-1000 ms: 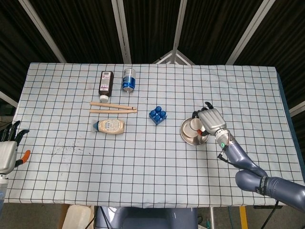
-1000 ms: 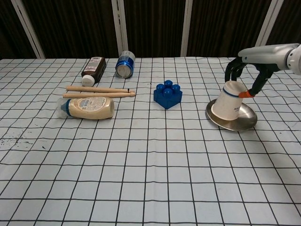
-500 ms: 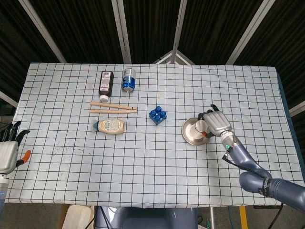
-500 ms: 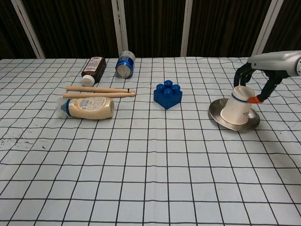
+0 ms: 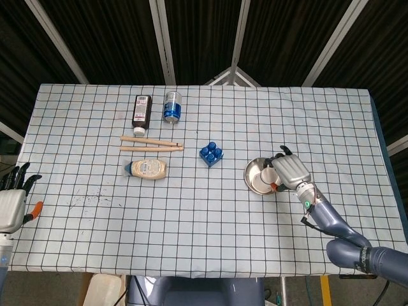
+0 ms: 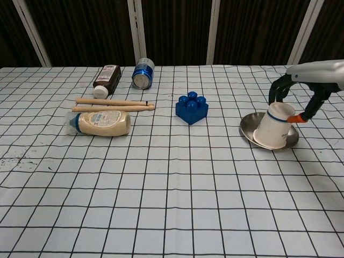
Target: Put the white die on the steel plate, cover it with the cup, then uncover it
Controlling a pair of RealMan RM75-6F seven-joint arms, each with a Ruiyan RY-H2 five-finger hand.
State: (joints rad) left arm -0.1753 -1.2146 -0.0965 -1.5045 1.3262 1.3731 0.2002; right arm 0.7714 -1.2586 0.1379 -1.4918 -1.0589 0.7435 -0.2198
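A steel plate [image 6: 246,131] [image 5: 251,169] lies right of the table's middle. On it a white paper cup [image 6: 273,127] [image 5: 266,181] with a blue band is tipped over, mouth down toward the near left, its rim on the plate. My right hand [image 6: 304,81] [image 5: 292,170] grips the cup's raised base from above, fingers curled round both sides. No white die shows in either view; it may be hidden under the cup. My left hand [image 5: 11,199] hangs at the table's far left edge, fingers apart and empty.
A blue toy block [image 6: 192,108] stands left of the plate. Further left lie a mayonnaise bottle [image 6: 100,123], two wooden sticks [image 6: 113,104], a dark bottle [image 6: 106,79] and a blue can [image 6: 142,74]. A checked cloth covers the table.
My right hand has drawn the cup rightward and toward the near edge, still tilted, and the plate has slid a little with it. The left hand has stayed put.
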